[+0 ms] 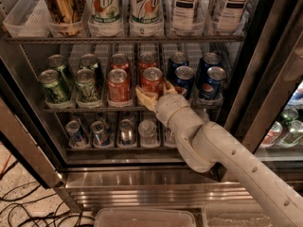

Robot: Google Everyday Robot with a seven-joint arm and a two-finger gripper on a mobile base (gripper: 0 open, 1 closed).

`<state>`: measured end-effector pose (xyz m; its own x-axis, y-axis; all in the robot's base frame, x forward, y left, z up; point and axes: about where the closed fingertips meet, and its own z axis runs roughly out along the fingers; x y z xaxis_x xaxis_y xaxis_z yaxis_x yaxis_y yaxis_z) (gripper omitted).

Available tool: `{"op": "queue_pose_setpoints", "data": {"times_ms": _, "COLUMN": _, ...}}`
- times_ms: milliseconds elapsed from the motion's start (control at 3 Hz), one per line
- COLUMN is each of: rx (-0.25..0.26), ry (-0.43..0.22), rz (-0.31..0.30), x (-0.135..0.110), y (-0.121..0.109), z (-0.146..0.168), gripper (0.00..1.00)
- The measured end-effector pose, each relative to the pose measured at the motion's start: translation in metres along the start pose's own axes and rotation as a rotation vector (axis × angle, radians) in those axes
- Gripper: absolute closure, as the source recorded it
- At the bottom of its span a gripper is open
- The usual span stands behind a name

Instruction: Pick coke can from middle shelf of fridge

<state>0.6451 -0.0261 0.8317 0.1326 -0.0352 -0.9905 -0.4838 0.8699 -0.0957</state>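
Note:
The fridge [142, 178] stands open. Its middle shelf [90, 109] holds green cans on the left, red coke cans in the two middle lanes and blue Pepsi cans on the right. My gripper [156, 92] reaches in from the lower right to the front coke can [152, 79] of the fourth lane. One tan finger [144, 98] lies at the can's lower left, the other [169, 86] at its right side, and they close on it. The can stands upright on the shelf. Another coke can [119, 85] stands in the lane to its left.
Tall bottles [144, 6] in white bins fill the shelf above. Small cans [99, 132] stand on the shelf below. Pepsi cans [213, 82] sit right beside my wrist. The dark door edge [258, 79] stands at the right, cables [28, 212] lie on the floor, and a clear bin [144, 217] sits in front.

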Motion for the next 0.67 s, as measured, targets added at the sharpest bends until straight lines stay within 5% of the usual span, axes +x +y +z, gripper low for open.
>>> {"op": "queue_pose_setpoints", "data": {"times_ms": 667, "rx": -0.047, "ry": -0.053, "rz": -0.050, "x": -0.037, "y": 0.006, "z": -0.003, "gripper": 1.00}}
